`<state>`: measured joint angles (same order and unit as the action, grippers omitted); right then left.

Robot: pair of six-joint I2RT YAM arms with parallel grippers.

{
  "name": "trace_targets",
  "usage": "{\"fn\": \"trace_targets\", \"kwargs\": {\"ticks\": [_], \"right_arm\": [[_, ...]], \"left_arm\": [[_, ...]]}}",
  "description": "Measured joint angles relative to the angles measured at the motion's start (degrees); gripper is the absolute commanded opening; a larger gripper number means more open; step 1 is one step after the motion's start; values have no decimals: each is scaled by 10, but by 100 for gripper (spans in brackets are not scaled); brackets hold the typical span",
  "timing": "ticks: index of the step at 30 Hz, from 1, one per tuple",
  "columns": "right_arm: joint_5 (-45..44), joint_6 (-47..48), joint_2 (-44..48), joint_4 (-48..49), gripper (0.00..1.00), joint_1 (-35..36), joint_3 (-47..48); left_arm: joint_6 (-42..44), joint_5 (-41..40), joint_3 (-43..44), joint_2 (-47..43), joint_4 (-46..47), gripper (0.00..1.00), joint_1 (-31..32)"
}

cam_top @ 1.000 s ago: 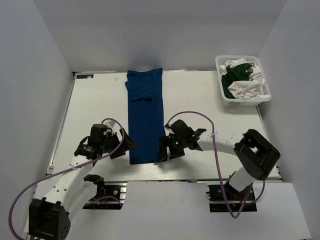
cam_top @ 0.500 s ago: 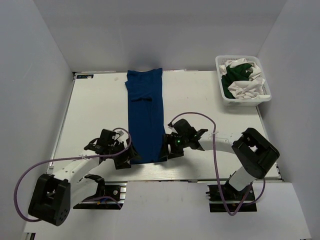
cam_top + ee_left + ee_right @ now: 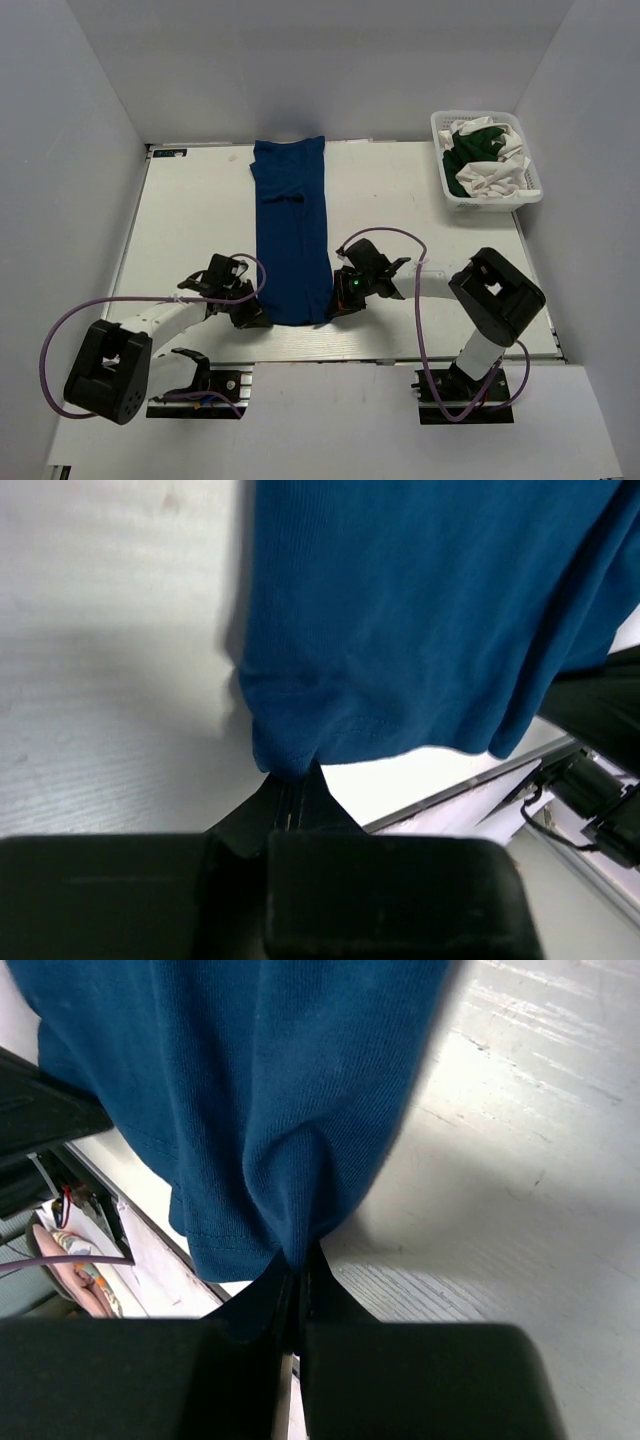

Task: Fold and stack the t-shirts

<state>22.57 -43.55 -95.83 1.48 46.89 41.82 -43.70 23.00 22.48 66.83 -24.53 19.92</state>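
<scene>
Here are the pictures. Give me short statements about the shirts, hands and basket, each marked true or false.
1. The left hand is shut on the near hem of the blue t-shirt. True.
2. The right hand is open and holds nothing. False: it is shut on the same hem.
3. The blue t-shirt lies as a long strip on the table. True.
4. The basket is empty. False: it holds a green t-shirt and white t-shirts.

The blue t-shirt (image 3: 420, 610) is matt knit cloth with a fine ribbed weave and a stitched hem. The table (image 3: 100, 680) under it looks like white-painted wood, faint grain, slight sheen. At that hem, the left gripper (image 3: 292, 796) and right gripper (image 3: 298, 1264) look like smooth matt black plastic. The basket (image 3: 446, 186) off to the shirt's right is white plastic mesh.
</scene>
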Motion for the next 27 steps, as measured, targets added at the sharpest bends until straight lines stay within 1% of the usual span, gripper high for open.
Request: {"fn": "trace_targets", "kwargs": {"ticks": [5,9,12,14,18,21,27], "right_arm": [[-19,11,11,-6,0,4,0],[-54,29,33,-21,0,6,1],[-76,43,49,-40,0,6,13],[-92,54,54,-47,0,6,38],[-122,77,52,-75,0,5,103],[-138,84,46,-80,0,3,153],[-206,84,7,-100,0,-9,246]], "left_arm": [[9,-25,14,3,2,0,1],[22,-58,27,-38,-21,0,1],[30,-77,58,-70,-29,0,1],[35,-88,89,-72,-29,0,1],[42,-105,146,-49,-20,0,1],[43,-106,191,-9,-13,0,-5],[47,-138,290,88,-7,0,-11]]}}
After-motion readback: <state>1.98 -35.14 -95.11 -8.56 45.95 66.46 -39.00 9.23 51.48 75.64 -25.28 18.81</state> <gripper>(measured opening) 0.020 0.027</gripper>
